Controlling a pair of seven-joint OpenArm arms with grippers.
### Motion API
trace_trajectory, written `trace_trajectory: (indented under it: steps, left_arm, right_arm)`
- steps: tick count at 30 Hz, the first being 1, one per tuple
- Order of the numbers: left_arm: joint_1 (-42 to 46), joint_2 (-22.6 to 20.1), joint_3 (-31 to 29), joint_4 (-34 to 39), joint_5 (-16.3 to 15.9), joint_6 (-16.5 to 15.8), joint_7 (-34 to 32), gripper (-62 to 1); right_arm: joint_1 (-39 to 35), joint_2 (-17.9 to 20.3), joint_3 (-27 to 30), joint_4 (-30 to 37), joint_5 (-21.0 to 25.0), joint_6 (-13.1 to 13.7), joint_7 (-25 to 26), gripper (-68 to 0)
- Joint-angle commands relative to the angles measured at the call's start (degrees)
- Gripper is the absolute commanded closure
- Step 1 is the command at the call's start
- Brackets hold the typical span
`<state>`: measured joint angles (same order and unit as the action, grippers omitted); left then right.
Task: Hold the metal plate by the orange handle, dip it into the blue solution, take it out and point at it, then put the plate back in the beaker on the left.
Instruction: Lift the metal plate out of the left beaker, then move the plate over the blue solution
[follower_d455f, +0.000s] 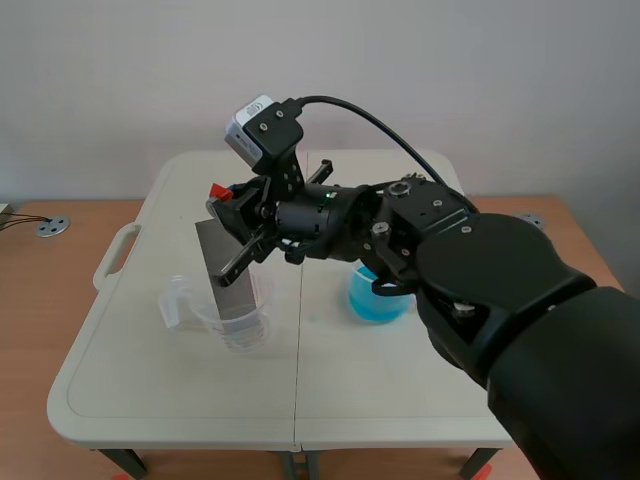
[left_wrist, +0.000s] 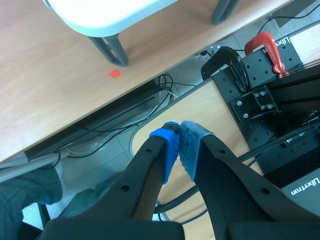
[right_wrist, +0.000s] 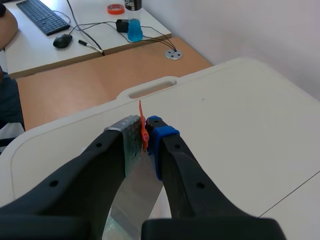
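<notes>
My right gripper (follower_d455f: 240, 215) reaches across from the right and is shut on the orange handle (follower_d455f: 217, 190) of the metal plate (follower_d455f: 222, 265). The plate hangs tilted, with its lower end inside the clear beaker (follower_d455f: 238, 322) on the left. The beaker of blue solution (follower_d455f: 378, 298) stands to the right, partly behind the arm. In the right wrist view the orange handle (right_wrist: 143, 131) is pinched at the gripper (right_wrist: 145, 135) and the grey plate (right_wrist: 135, 192) hangs below. My left gripper (left_wrist: 179, 145) is shut on nothing, off the table, with its blue pads touching.
The white folding table (follower_d455f: 150, 380) has a carry slot (follower_d455f: 115, 255) at its left edge. Beyond it a white desk (right_wrist: 90, 75) carries a keyboard, a mouse and a blue bottle. Under the left gripper are a table leg (left_wrist: 107, 47), cables and a red clamp (left_wrist: 265, 47).
</notes>
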<state>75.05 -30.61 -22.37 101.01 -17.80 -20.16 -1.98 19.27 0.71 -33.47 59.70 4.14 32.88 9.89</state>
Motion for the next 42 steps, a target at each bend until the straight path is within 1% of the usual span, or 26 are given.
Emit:
trace_trajectory:
  steps: [1, 4, 9, 18, 25, 35, 39, 42]
  left_arm:
    - [0.0, 0.4, 0.2, 0.7, -0.4, -0.2, -0.7, -1.5]
    - [0.0, 0.4, 0.2, 0.7, -0.4, -0.2, -0.7, -1.5]
    - [0.0, 0.4, 0.2, 0.7, -0.4, -0.2, -1.0, -1.5]
    - [-0.7, 0.2, 0.2, 0.5, -0.3, -0.4, -0.9, -1.5]
    - [-0.8, 0.2, 0.3, 0.5, -0.3, -0.6, -0.9, -1.5]
    - [-1.0, 0.2, 0.3, 0.5, -0.3, -0.6, -1.0, -1.5]
    - [-2.1, 0.1, 0.3, 0.5, 1.2, -1.0, -0.9, -1.5]
    - [-3.1, 0.1, 0.3, 0.5, 1.4, -1.2, -0.6, -1.5]
  right_arm:
    - [0.3, -0.3, 0.1, 3.0, -0.2, 0.2, 0.8, -1.3]
    - [-1.5, 0.0, 0.1, 5.9, -2.4, 0.2, 0.9, -1.3]
    - [-4.1, 0.9, 0.1, 10.6, -3.0, 0.2, 1.0, -1.3]
    - [-7.9, 3.3, 0.3, 19.6, -5.8, -0.1, 0.9, -1.3]
    - [-10.4, 4.7, 3.0, 26.5, -7.6, -0.3, 0.9, -1.3]
    - [-13.3, 4.7, 6.1, 35.1, -11.1, -0.2, 0.1, -1.3]
    - [-14.7, 4.7, 7.8, 38.7, -11.7, -0.2, -0.5, -1.3]
    - [-15.5, 4.7, 9.5, 41.7, -11.7, 0.2, -1.4, -1.3]
